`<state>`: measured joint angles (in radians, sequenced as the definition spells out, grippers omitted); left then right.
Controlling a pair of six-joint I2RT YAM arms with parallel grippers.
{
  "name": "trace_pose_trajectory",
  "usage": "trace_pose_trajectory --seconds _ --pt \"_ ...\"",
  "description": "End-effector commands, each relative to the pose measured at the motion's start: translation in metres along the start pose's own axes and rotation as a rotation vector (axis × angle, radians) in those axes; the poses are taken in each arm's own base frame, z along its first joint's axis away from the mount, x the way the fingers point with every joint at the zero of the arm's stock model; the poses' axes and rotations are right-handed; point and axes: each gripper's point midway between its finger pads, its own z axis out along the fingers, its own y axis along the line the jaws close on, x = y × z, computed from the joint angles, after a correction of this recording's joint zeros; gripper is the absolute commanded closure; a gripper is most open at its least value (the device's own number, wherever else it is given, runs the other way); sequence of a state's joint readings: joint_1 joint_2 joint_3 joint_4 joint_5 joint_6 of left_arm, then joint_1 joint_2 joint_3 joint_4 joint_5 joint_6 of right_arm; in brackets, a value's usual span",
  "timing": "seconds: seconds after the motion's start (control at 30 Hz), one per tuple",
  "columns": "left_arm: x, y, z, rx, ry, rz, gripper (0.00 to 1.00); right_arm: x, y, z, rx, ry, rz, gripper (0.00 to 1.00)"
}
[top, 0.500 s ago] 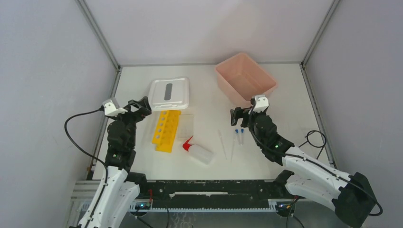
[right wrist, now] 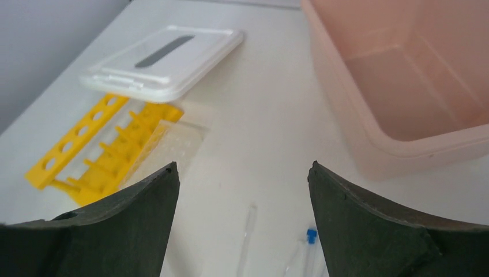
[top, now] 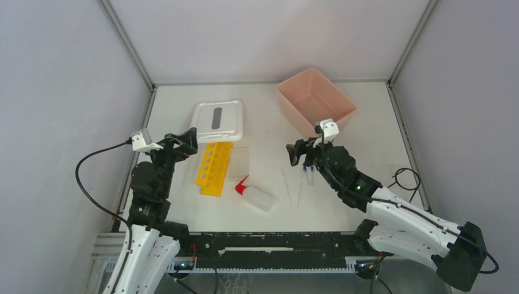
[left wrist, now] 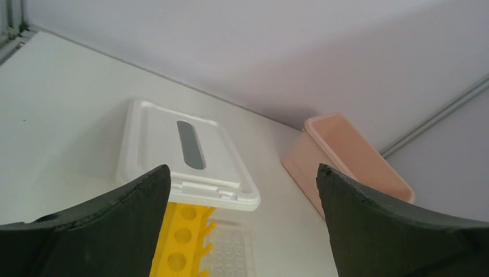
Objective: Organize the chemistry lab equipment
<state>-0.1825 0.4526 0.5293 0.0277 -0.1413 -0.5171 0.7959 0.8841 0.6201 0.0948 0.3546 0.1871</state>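
Observation:
The yellow tube rack lies flat left of centre, with the small clear grid rack against its right side. The red-nozzled squeeze bottle lies on its side in front of them. Two thin clear droppers and two blue-capped tubes lie to the right. My left gripper is open and empty, above the rack's far-left end; its wrist view shows the rack and grid rack below. My right gripper is open and empty above the tubes; a dropper and a blue cap lie between its fingers.
The white lid with a grey slot lies just behind the yellow rack, overlapping its far end. The large pink tub stands at the back right, close behind my right gripper. A black cable lies at the table's right edge.
My right gripper has moved a little to the left, over the tubes and droppers. My left arm has shifted slightly. Nothing on the table has moved.

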Motion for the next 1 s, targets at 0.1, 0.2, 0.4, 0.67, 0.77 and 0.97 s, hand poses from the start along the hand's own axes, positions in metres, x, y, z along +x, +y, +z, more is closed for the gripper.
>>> trace_pose_trajectory --seconds 0.1,0.2,0.4,0.67,0.77,0.97 --pt "0.006 -0.029 0.003 0.056 0.128 0.011 0.00 0.023 0.032 -0.010 -0.053 0.219 -0.140 0.14" --pt "0.014 -0.029 0.005 0.040 0.177 0.009 0.00 0.039 0.050 -0.014 -0.106 0.288 -0.200 0.14" --pt "0.024 -0.016 0.004 -0.052 0.227 -0.034 0.00 0.078 0.090 -0.025 -0.288 0.435 -0.294 0.15" --pt "0.019 -0.007 0.000 -0.130 0.220 -0.067 0.00 0.118 0.129 -0.043 -0.457 0.591 -0.411 0.14" --pt "0.018 -0.008 0.000 -0.130 0.219 -0.076 0.00 0.127 0.138 -0.044 -0.496 0.623 -0.433 0.14" --pt "0.012 -0.012 -0.004 -0.115 0.202 -0.113 0.00 0.144 0.151 -0.037 -0.540 0.681 -0.468 0.13"
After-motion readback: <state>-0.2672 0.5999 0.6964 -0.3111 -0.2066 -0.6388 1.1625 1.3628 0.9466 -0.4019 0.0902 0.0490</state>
